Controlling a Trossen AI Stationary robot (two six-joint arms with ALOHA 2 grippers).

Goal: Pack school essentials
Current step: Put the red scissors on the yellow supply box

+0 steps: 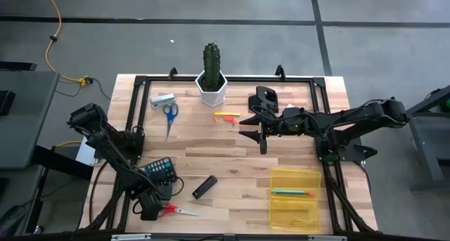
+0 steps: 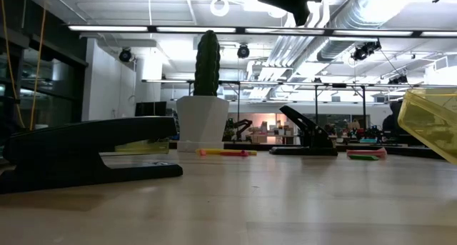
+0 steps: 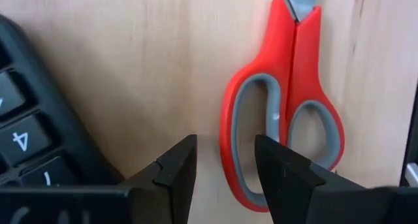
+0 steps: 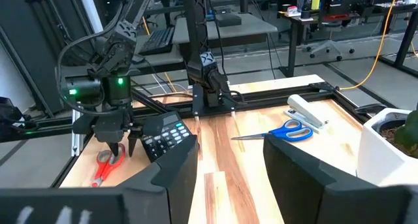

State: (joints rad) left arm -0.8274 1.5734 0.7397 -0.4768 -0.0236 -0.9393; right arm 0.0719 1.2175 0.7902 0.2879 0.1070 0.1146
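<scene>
I've got the left hand (image 3: 225,165) open, low over the red scissors (image 3: 282,106); right hand (image 4: 228,162) hovering open mid-surface.

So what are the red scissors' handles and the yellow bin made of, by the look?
Red scissors: handles look like glossy hard plastic, with matte grey, probably rubbery, linings inside the loops. Yellow bin: likely thin translucent plastic, since the wood grain shows through its floor.

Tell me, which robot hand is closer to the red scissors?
Left. The left gripper hovers open right over the red scissors, one finger above a handle loop. The right gripper is open too, far across the table near the cactus.
</scene>
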